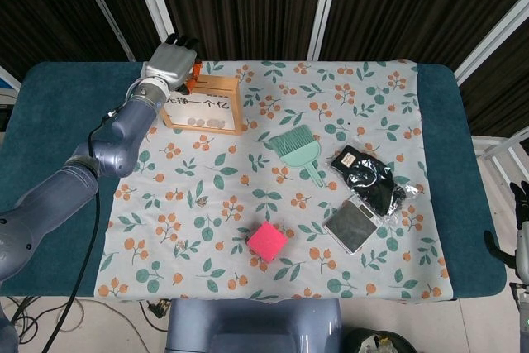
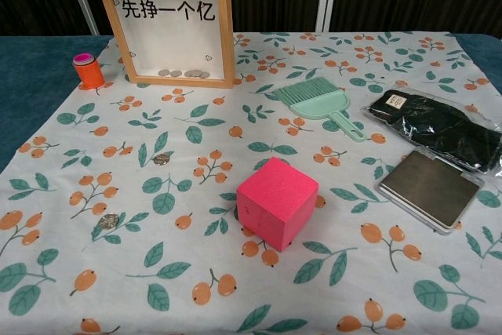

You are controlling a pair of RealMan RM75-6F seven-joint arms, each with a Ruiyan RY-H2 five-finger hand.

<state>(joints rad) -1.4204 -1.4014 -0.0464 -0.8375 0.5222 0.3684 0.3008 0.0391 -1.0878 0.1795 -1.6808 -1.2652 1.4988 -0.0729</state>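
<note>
Dark slatted wall behind your floral-clothed table [image 1: 347, 113], your left hand [image 1: 169, 62] over the top edge of the wooden coin-box frame [image 2: 169, 25], grip hidden, small orange cylinder [image 2: 89, 71] beside, your right hand [image 1: 522, 229] at far right, fingers unclear.

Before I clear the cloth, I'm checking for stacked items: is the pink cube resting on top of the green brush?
No, the pink cube sits alone on the cloth, well apart from the green brush.
</note>
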